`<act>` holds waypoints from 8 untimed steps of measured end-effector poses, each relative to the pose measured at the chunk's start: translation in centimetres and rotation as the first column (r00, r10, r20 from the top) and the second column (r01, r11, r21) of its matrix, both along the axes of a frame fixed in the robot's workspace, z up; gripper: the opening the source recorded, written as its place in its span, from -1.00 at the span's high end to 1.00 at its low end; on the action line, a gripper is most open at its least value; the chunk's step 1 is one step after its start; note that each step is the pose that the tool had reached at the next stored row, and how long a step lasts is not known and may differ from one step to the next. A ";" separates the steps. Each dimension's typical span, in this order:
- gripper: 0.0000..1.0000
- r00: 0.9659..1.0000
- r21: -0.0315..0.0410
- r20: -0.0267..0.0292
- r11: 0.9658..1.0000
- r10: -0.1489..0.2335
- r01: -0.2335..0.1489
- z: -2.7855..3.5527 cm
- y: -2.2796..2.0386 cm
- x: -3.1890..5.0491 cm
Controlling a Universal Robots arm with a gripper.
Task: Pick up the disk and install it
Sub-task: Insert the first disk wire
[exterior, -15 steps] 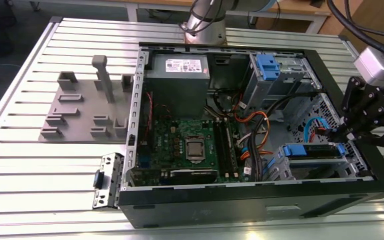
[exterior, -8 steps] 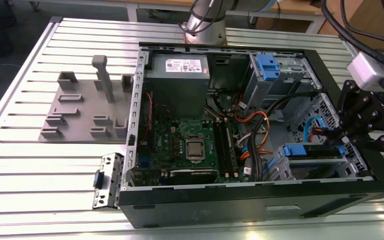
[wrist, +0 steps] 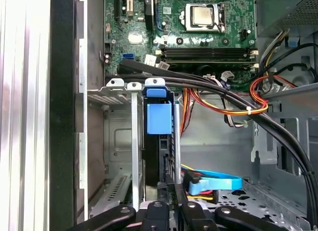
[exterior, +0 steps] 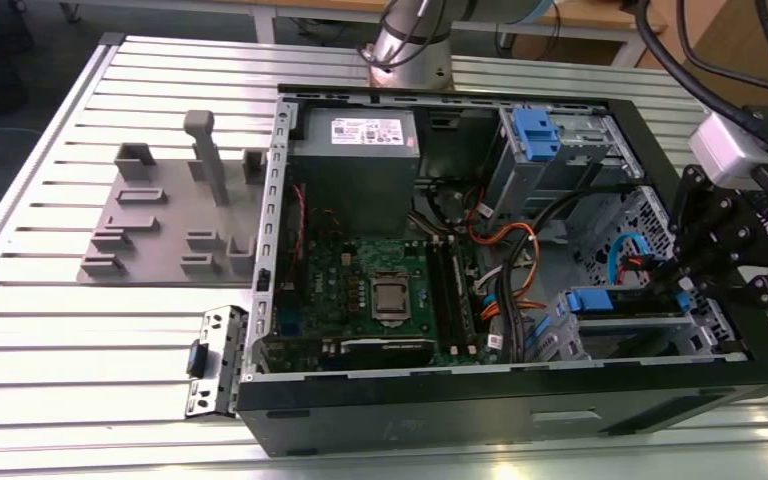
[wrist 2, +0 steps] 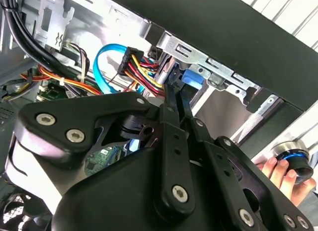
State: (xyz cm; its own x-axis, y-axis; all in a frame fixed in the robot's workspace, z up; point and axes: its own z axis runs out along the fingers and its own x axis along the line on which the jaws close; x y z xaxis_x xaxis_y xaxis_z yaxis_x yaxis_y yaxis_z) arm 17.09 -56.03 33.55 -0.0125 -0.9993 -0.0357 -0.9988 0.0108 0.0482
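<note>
A: Looking for the disk (wrist: 158,119). Sitting where?

B: Standing on edge in the lower bay (wrist: 117,136) of the case (exterior: 491,420), blue frame facing out. Probably standing that way for riding the bay's rails.

A: And the claw (wrist: 171,187)?

B: Hanging right at the disk's outer edge, lining up with the slot, likely for keeping the disk straight. Gripping, pressing or released: not showing clearly, so cannot tell.

A: Anything blocking the view?

B: Plenty. Black cables (wrist: 278,136) crossing above the bay mouth. Claw body covering much of the second wrist view. Disk's silver face and label turning away from the cameras, showing as a dark slab only. Far end of the bay and any connector there hiding as well.

A: Anything else worth noting?

B: 1 hand (wrist 2: 278,174) touching a blue-ringed knob (wrist 2: 294,159) beyond the case, purpose unclear. Case lying open on the table (exterior: 37,330), presumably for giving access from above.
</note>
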 end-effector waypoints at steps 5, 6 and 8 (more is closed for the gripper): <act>0.67 1.000 0.000 0.000 1.000 0.000 0.000 -0.18 -0.10 -0.08; 0.67 1.000 0.000 0.000 1.000 0.000 0.000 -0.25 -0.12 -0.11; 0.67 1.000 -0.001 0.000 1.000 0.000 0.000 -0.43 -0.16 -0.17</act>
